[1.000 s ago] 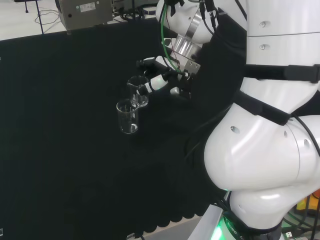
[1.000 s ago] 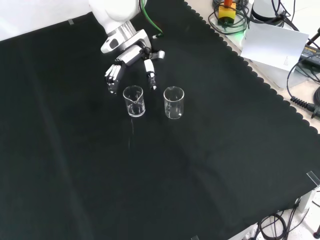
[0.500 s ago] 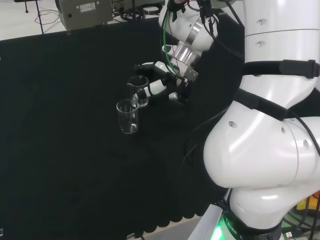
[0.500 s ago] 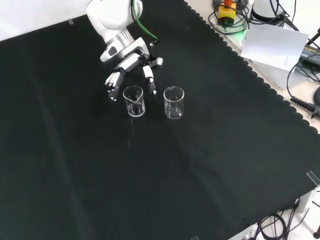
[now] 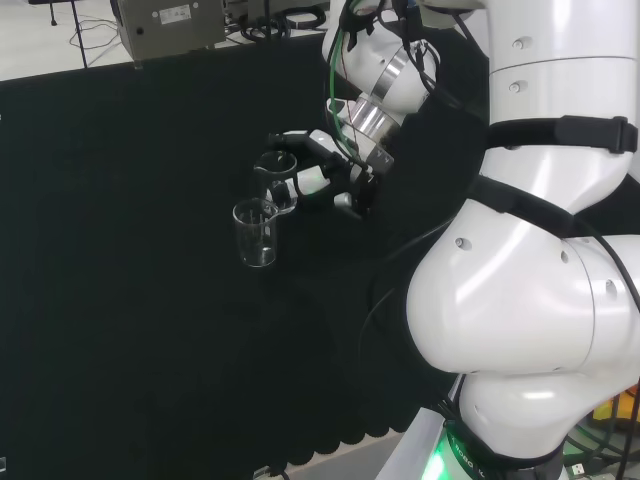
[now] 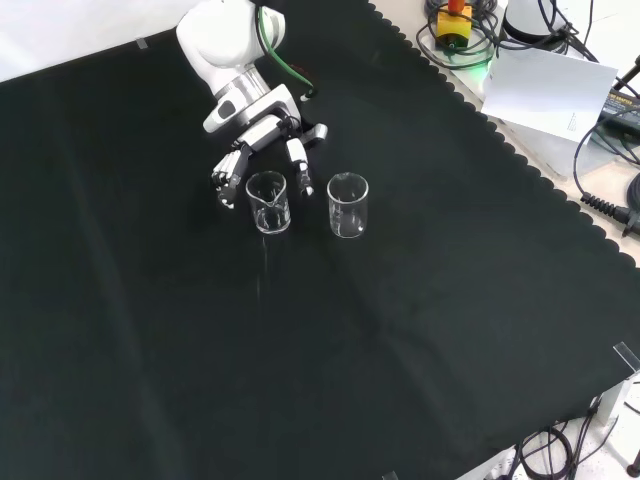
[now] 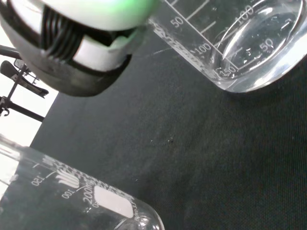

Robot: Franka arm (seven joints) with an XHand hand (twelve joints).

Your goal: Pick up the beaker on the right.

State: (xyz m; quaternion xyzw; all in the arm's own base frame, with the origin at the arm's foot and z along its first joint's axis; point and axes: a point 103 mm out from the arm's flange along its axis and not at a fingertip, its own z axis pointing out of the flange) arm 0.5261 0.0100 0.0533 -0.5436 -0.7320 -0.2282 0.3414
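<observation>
1. Fingers (image 6: 229, 168) are hanging spread and only lightly bent, with the thumb (image 6: 298, 160) set apart from them. We are reading the hand (image 6: 262, 135) as wide open and holding nothing.
2. In the front view, the fingers are standing just left of a clear beaker with a little clear liquid in it, the target beaker (image 6: 268, 202), and the thumb just right of it. The glass is sitting in the gap between them, slightly ahead of the palm. We are not seeing contact on either side.
3. The target beaker is standing upright on the black cloth (image 6: 400, 330), so its long axis is running vertically and the fingers are flanking its upper wall from the sides.
4. The second beaker (image 6: 347, 205) is standing upright to the right in the front view, apart from the first and outside the thumb. In the head view it (image 5: 257, 233) is the nearer glass, and the hand (image 5: 330, 175) is reaching to the farther one (image 5: 275, 178).
5. We are judging the flanked beaker to be the task's "right" one as counted from the arm's side, though it is lying on the left in the front view.
6. We are expecting the next move to need a short advance towards the glass before the fingers and thumb curl round its wall, with the thumb keeping clear of the second beaker.
</observation>
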